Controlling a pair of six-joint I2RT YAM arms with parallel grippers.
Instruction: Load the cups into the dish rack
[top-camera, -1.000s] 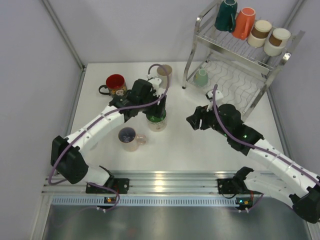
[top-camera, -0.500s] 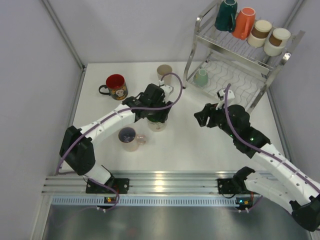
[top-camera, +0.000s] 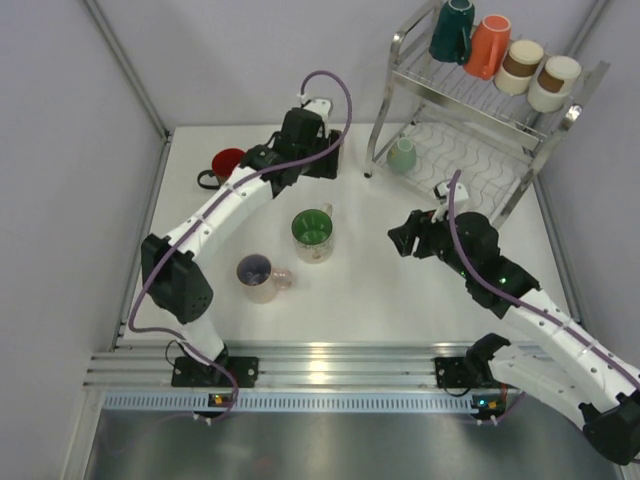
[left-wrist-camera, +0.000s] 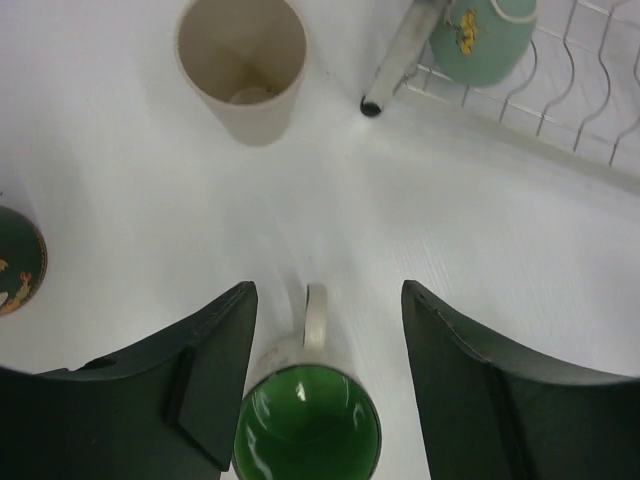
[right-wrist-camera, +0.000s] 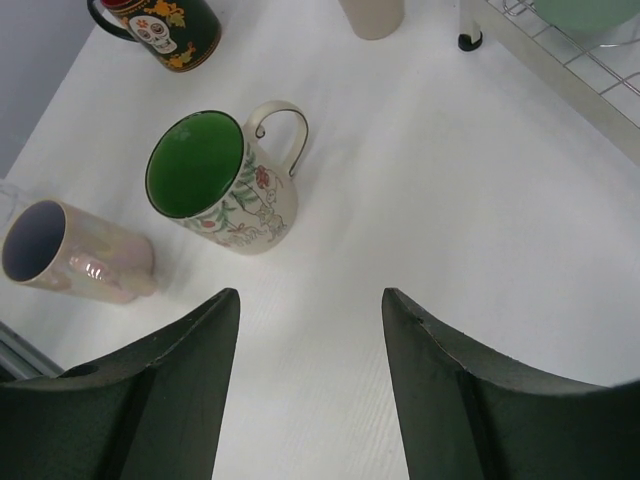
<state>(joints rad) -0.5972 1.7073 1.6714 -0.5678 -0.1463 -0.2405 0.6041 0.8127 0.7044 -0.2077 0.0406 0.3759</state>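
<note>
The left gripper (left-wrist-camera: 326, 300) is open and empty, clear of the upright green-lined mug (left-wrist-camera: 308, 432). The right gripper (right-wrist-camera: 311, 300), near the dish rack (top-camera: 470, 170), is likewise open and empty.

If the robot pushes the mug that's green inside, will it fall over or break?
It would probably slide, not tip: the green-lined mug stands upright and looks wide for its height on the smooth table. It looks like shiny glazed ceramic, so it is likely stiff, a bit slippery, and breakable if dropped. Its handle should stop long rolls.
</note>
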